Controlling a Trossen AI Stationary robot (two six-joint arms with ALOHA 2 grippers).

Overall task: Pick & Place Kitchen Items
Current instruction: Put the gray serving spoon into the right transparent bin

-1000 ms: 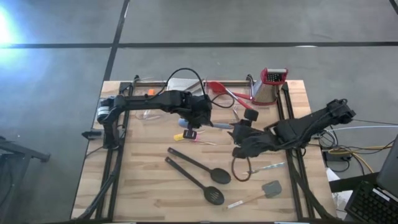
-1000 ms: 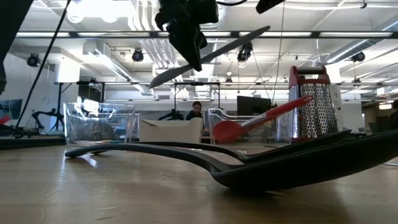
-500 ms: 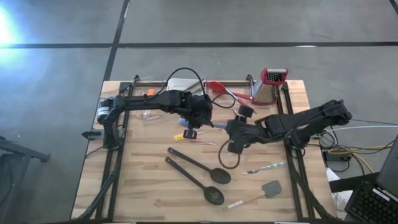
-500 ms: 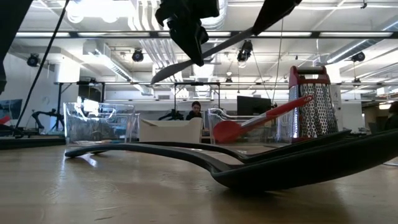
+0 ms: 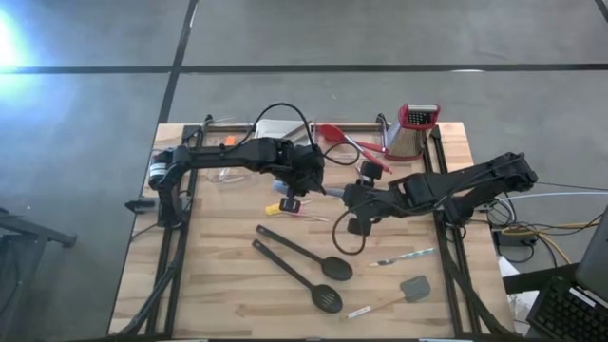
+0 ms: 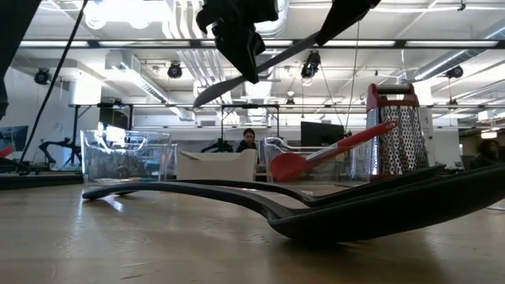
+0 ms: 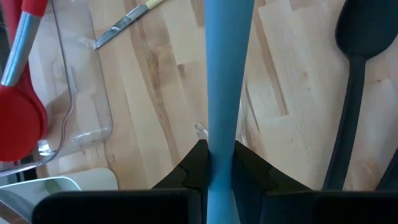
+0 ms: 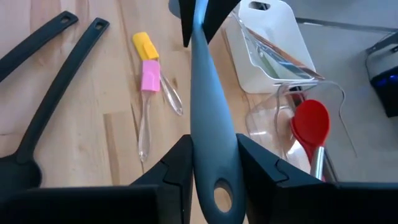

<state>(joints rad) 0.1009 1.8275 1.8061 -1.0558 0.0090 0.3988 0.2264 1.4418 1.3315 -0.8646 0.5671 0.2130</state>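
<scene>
A: Two grippers on one blue-grey spatula point(image 8: 208, 118), held mid-air above the worktop point(image 5: 228, 285). If both pull, it twists or drops.

B: States?

A: Left gripper point(image 7: 221, 163) clamped on the blade end. Right gripper point(image 8: 211, 155) has its fingers around the handle by the hang hole, narrowing; can't tell if it's gripping.

B: Left shouldn't release until it is.

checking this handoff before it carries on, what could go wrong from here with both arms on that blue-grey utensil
1. Both tools hold one blue-grey utensil in mid-air: the left tool is clamped on one end, the right tool flanks the handle end. If the left lets go before the right grips firmly, it may drop.
2. Below lie the pink and yellow pieces and black spoons; a falling utensil could scatter them.
</scene>
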